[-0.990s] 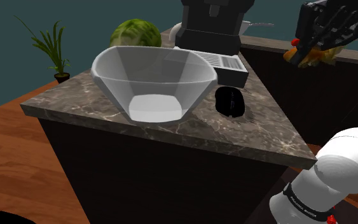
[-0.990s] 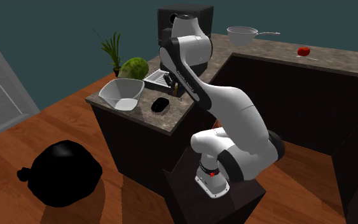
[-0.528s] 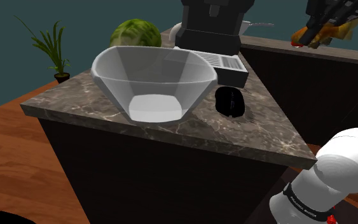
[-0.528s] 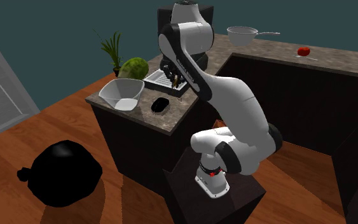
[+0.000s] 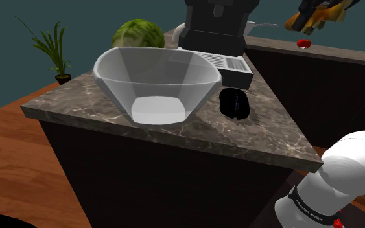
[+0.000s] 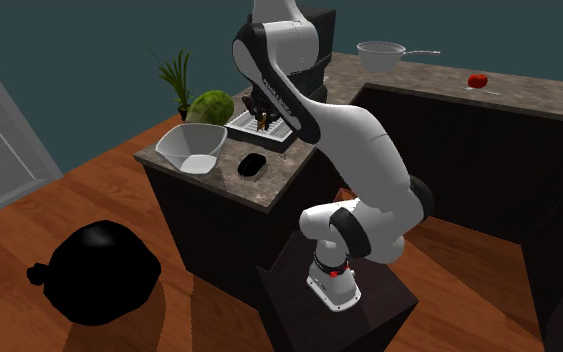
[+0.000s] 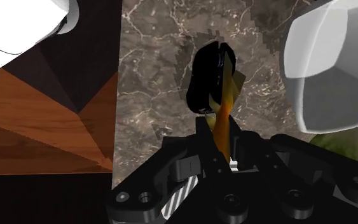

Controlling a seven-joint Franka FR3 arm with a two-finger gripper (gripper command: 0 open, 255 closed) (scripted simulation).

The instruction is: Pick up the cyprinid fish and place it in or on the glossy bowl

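My gripper (image 5: 319, 6) is shut on a thin orange fish (image 5: 308, 19) and holds it high at the shoulder view's top right, well above the counter. In the second exterior view the gripper (image 6: 261, 118) hangs over the coffee machine's drip tray (image 6: 257, 127). In the wrist view the fish (image 7: 224, 113) stands edge-on, clasped between the two black fingers (image 7: 204, 141). The glossy pale bowl (image 5: 155, 81) stands upright with nothing in it on the marble counter (image 5: 265, 136), toward the shoulder view's left of the gripper. In the wrist view the bowl (image 7: 334, 69) lies off to one side.
A black rounded object (image 5: 234, 103) lies on the counter beside the bowl, straight below the fish in the wrist view (image 7: 206, 79). A green cabbage-like ball (image 5: 137, 34) and a dark coffee machine (image 5: 216, 24) stand behind the bowl. A black bag (image 6: 94, 272) sits on the floor.
The gripper, still shut on the fish, has risen and shifted toward the shoulder view's left; the arm has swung toward the bowl's side. Bowl and black object have not moved.
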